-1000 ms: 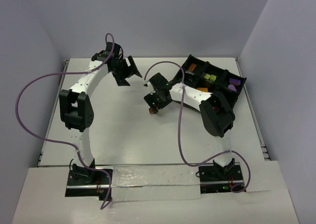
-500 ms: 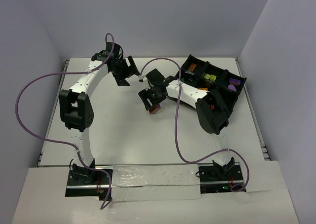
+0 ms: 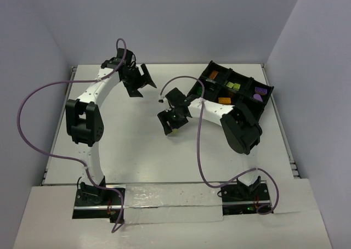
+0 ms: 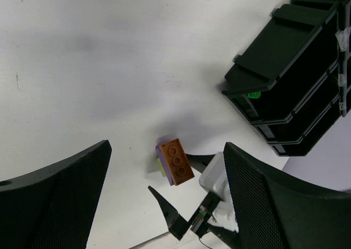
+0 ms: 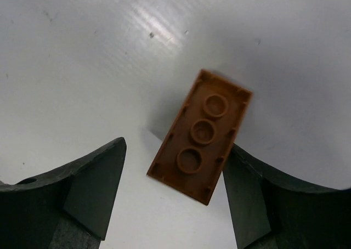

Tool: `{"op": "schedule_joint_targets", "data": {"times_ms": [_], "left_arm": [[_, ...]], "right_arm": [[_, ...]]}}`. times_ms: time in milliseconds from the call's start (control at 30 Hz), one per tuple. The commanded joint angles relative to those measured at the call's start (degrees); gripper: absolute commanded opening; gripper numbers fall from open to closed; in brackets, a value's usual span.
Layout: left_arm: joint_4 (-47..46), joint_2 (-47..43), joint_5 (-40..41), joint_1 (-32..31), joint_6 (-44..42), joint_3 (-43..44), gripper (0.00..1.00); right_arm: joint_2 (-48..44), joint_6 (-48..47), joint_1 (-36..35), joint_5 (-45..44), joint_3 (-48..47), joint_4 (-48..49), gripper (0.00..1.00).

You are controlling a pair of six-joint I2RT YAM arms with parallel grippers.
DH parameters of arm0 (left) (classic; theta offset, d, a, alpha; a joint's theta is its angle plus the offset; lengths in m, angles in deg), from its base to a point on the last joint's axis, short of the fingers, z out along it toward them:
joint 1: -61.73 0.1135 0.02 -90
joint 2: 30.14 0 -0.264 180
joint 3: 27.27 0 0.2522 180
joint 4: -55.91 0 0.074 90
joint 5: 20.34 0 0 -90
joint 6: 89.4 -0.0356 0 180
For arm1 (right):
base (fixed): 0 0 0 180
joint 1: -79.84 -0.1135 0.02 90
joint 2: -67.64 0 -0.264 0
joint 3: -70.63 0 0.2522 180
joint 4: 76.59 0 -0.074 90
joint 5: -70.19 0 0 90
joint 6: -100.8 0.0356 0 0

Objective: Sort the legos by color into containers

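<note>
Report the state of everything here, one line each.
Left gripper: open, holding nothing.
Right gripper: open, straddling the brick cluster.
Brick cluster: on the table, orange underside up, not gripped.
Tray: upright, several compartments hold bricks.

- Left arm (image 3: 88,103): rises from its base at the near left, bends at a dark elbow, white forearm reaches to the far left-centre.
- Left gripper (image 3: 140,82): held off the surface, aimed right and down. Jaws spread wide; both mesh-faced fingers (image 4: 60,197) show in the left wrist view with a broad gap.
- Right arm (image 3: 216,107): elbow folded at the right, forearm stretched left toward mid-table.
- Right gripper (image 3: 174,123): low, pointing down. Jaws apart, fingers (image 5: 88,186) well separated.
</note>
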State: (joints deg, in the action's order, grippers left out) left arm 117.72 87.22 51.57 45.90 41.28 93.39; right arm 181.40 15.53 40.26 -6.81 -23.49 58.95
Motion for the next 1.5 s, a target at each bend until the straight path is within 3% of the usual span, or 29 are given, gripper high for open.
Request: {"op": "schedule_joint_targets", "data": {"times_ms": [0, 233, 600, 667, 833, 933, 1100, 1467], "left_arm": [[0.21, -1.72, 0.33, 0.51, -0.70, -0.44, 0.91], [-0.24, -1.79, -0.62, 0.53, -0.70, -0.73, 0.91], [-0.56, -2.22, -0.73, 0.54, -0.78, -1.15, 0.91], [-0.58, -2.22, -0.80, 0.45, -0.78, -1.24, 0.91], [-0.41, -2.31, -0.71, 0.45, -0.96, -1.17, 0.91], [-0.42, -2.29, -0.81, 0.46, -0.96, -1.26, 0.91], [-0.60, -1.96, -0.91, 0.54, -1.05, -1.28, 0.91], [-0.84, -1.61, -1.20, 0.54, -0.96, -1.26, 0.91]], "right_arm": [[-5.53, 0.99, -1.72, -2.36, 2.72, 2.84, 0.76], [-5.28, 3.75, -1.82, -9.09, 2.09, 4.07, 0.71], [-1.59, 7.08, -1.90, -12.10, -4.95, 1.32, 0.77], [-0.86, 8.15, -1.90, -12.54, -5.85, 0.77, 0.73], [-1.00, 8.99, -1.90, -12.58, -5.24, 0.90, 0.45], [-1.17, 9.35, -1.91, -13.14, -4.90, 0.59, 0.47], [-1.28, 10.38, -1.90, -17.83, -4.66, -0.94, 0.75], [-1.35, 11.98, -1.90, -17.84, -3.65, -2.50, 0.73]]}}
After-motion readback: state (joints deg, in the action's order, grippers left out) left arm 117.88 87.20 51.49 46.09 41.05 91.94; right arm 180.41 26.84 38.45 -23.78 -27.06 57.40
